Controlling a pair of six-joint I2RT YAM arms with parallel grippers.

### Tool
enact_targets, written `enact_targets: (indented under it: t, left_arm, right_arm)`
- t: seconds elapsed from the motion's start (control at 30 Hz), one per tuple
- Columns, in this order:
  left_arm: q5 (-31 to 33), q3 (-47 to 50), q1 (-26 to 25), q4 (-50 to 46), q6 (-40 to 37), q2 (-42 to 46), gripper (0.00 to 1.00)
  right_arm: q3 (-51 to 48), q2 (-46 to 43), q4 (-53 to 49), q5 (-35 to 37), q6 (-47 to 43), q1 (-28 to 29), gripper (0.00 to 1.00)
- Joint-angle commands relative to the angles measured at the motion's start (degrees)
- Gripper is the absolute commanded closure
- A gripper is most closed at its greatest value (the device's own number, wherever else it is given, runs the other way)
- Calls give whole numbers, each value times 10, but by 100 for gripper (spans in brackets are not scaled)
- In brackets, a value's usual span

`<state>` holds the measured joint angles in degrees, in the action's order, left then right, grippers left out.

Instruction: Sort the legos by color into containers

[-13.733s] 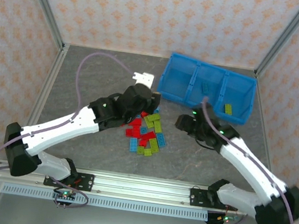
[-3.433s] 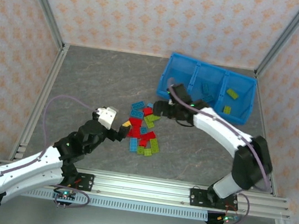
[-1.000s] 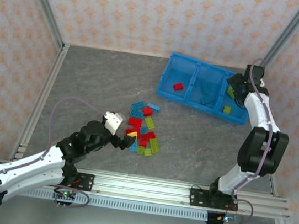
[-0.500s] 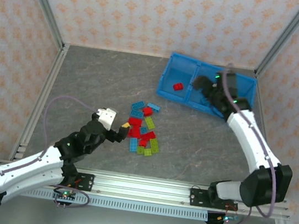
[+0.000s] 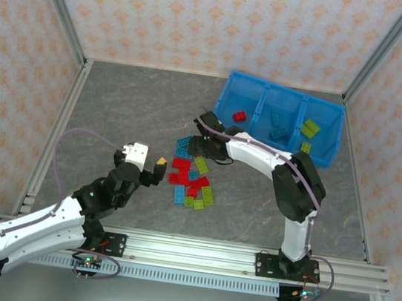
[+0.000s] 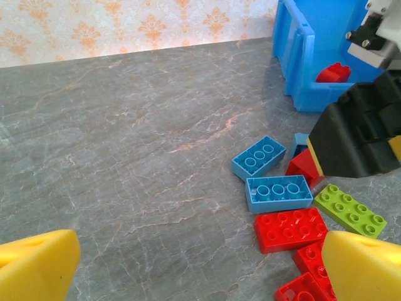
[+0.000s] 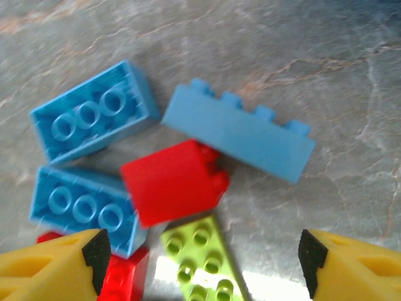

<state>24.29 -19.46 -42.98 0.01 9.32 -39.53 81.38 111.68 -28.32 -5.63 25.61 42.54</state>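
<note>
Loose legos in red, blue and lime green lie in a pile mid-table. The blue bin stands at the back right, with a red brick in its left compartment, blue bricks in the middle one and green bricks in the right one. My right gripper hangs open low over the pile's far end. Between its tips lie a red brick and a green brick. My left gripper is open left of the pile; nothing sits between its tips.
In the left wrist view, two blue bricks, a red brick and a green brick lie ahead, and the right gripper's black body stands just behind them. The metal frame rail runs along the near edge.
My right arm has swung from the bin back down to the pile's far end, empty and open. The left gripper has drawn back slightly to the left.
</note>
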Motion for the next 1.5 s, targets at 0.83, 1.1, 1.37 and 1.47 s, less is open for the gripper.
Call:
enact_targets:
  t: [0.83, 1.1, 1.37, 1.47]
  left_arm:
    - [-6, -21, 6, -9, -6, -19, 0]
    - [-33, -20, 6, -3, -11, -20, 0]
    - [-41, -21, 6, -3, -13, -20, 0]
    - [-38, -21, 6, -4, -15, -19, 0]
  right_arm:
    - [30, 55, 19, 28, 70, -4, 47]
    - [-67, -60, 59, 65, 77, -4, 53]
    - [-36, -151, 46, 160, 16, -18, 58]
    - [38, -116, 27, 155, -16, -61, 59]
